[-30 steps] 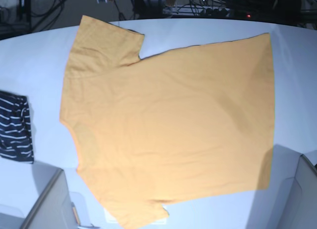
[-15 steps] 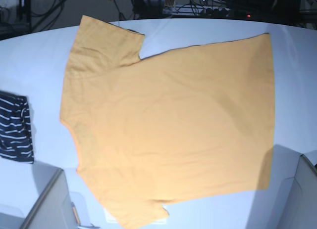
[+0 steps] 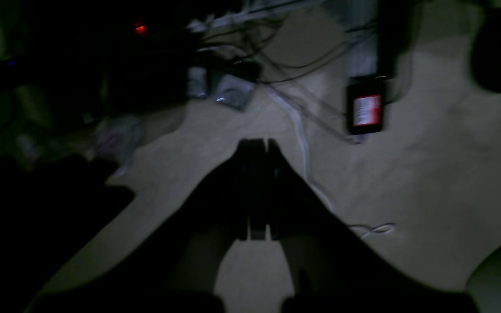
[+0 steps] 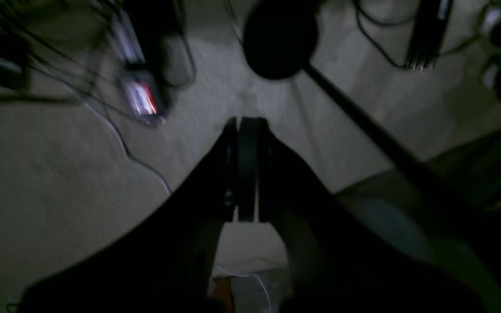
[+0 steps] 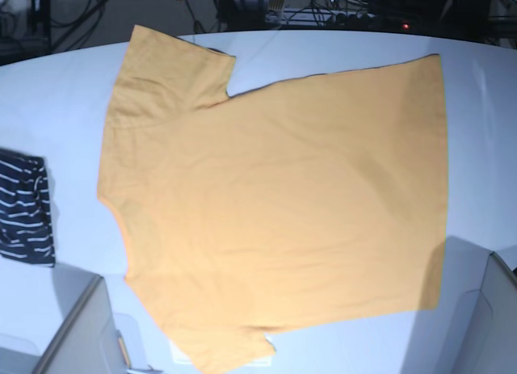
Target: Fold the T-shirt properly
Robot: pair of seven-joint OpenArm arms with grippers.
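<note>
Nothing on the table has shifted since a moment ago. One plain orange-yellow cotton T-shirt point(image 5: 275, 204) lies spread flat across the white round table point(image 5: 56, 107), beside one dark navy white-striped garment point(image 5: 24, 208). My left gripper point(image 3: 257, 145) and right gripper point(image 4: 246, 124) are both pressed together, holding nothing.

You've got a wide, pale white tabletop point(image 5: 65, 107) with a curved far edge filling the base view. Spread flat across its middle lies the large plain orange-yellow short-sleeved T-shirt point(image 5: 275, 220), one sleeve reaching toward the far left edge, the other down at the near edge, hem to the right. Well apart from it, at the table's left side, sits a bunched dark navy garment with thin white stripes point(image 5: 24, 208). Bare white surface shows all round both pieces.
</note>
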